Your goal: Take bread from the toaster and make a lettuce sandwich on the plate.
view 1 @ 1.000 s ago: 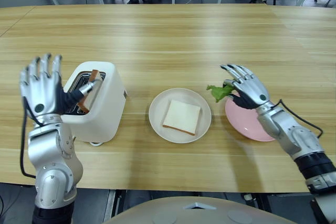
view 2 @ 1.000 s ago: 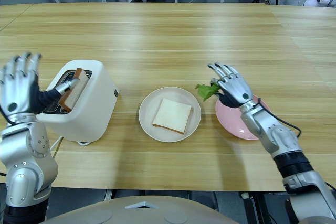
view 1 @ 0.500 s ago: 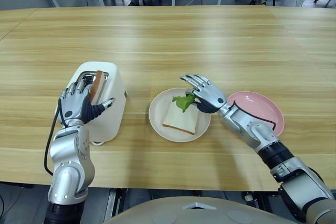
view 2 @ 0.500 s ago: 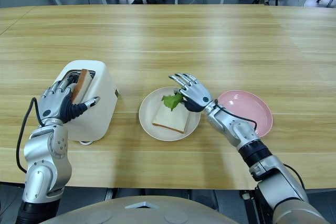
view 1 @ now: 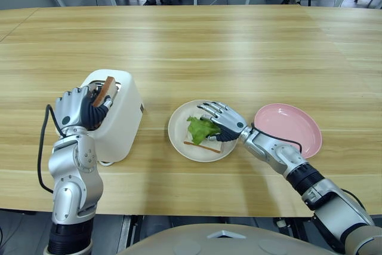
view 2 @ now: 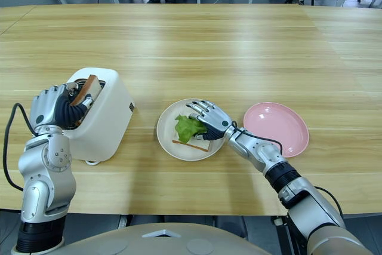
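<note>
The left hand (view 1: 74,109) is up at the top of the white toaster (view 1: 124,125), which stands on the left side of the wooden table (view 1: 197,46). Its fingers (view 1: 99,103) are clenched on the toasted slice (view 1: 107,88), which stands tilted and part way out of the slot.

1 cream plate (view 1: 177,143) lies near the middle of the table, toward the front edge and just right of the toaster without touching it. On it lies the white slice (view 1: 206,146), of which only the near edge shows. The lettuce leaf (view 1: 199,128) rests on top and covers most of it. The right hand (view 1: 225,122) lies palm down over the right part of the leaf, touching it. Whether it grips the leaf or has let it go cannot be told.

The pink plate (view 1: 292,131) sits to the right of the cream plate, close by but apart, and the right forearm passes just in front of its near-left rim
</note>
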Robot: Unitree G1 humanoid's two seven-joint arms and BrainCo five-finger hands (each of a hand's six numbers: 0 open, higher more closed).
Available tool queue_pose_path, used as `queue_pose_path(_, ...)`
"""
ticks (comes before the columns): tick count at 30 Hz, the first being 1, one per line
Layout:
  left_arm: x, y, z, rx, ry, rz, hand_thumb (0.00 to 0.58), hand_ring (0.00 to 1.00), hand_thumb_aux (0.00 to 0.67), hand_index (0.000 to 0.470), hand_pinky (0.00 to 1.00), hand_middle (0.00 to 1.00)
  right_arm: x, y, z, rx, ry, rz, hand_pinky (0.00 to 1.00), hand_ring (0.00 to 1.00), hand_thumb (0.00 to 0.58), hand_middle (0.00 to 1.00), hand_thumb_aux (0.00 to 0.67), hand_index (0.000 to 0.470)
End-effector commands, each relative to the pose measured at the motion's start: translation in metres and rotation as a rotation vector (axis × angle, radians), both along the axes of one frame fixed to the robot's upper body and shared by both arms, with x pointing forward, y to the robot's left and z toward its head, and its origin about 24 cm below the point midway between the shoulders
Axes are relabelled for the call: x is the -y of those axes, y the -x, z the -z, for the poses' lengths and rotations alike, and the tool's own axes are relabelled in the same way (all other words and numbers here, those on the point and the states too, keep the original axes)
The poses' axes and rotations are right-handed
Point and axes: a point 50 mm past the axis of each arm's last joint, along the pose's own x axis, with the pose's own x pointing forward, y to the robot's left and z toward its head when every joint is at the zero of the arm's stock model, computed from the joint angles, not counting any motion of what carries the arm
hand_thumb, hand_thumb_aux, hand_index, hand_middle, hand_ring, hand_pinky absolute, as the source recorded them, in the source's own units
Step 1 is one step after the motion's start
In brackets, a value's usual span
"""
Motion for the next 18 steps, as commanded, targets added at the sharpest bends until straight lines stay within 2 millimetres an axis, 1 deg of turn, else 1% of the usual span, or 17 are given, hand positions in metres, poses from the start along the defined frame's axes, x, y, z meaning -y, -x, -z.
queue_pose_path(1, 0.005, 0.004, -0.020, 0.132, 0.007, 0.032, 0.580, 1.00, 0.670, 0.460, 1.00, 1.00, 0.001, 0.003, -0.007, -0.004, -0.001, -0.009, 0.00, 0.00, 0.000, 0.00, 0.000, 0.000)
queue_pose_path(8, 0.017, 0.011, -0.049, 0.324, -0.002, 0.091, 0.580, 1.00, 0.670, 0.460, 1.00, 1.00, 0.005, 0.000, -0.026, 0.035, -0.009, -0.006, 0.00, 0.00, 0.000, 0.00, 0.000, 0.000)
queue_pose_path(12, 0.026, 0.015, -0.063, 0.404, 0.028, 0.170, 0.580, 1.00, 0.670, 0.460, 1.00, 1.00, 0.010, -0.001, -0.038, 0.065, -0.020, 0.013, 0.00, 0.00, 0.000, 0.00, 0.000, 0.000)
queue_pose_path(15, 0.040, 0.020, -0.074, 0.470, 0.124, 0.284, 0.580, 1.00, 0.670, 0.460, 1.00, 1.00, 0.018, -0.002, -0.049, 0.105, -0.049, 0.040, 0.00, 0.00, 0.000, 0.00, 0.000, 0.000)
queue_pose_path(18, 0.063, 0.023, -0.085, 0.518, 0.293, 0.476, 0.580, 1.00, 0.670, 0.460, 1.00, 1.00, 0.035, -0.002, -0.074, 0.232, -0.183, 0.096, 0.00, 0.00, 0.000, 0.00, 0.000, 0.000)
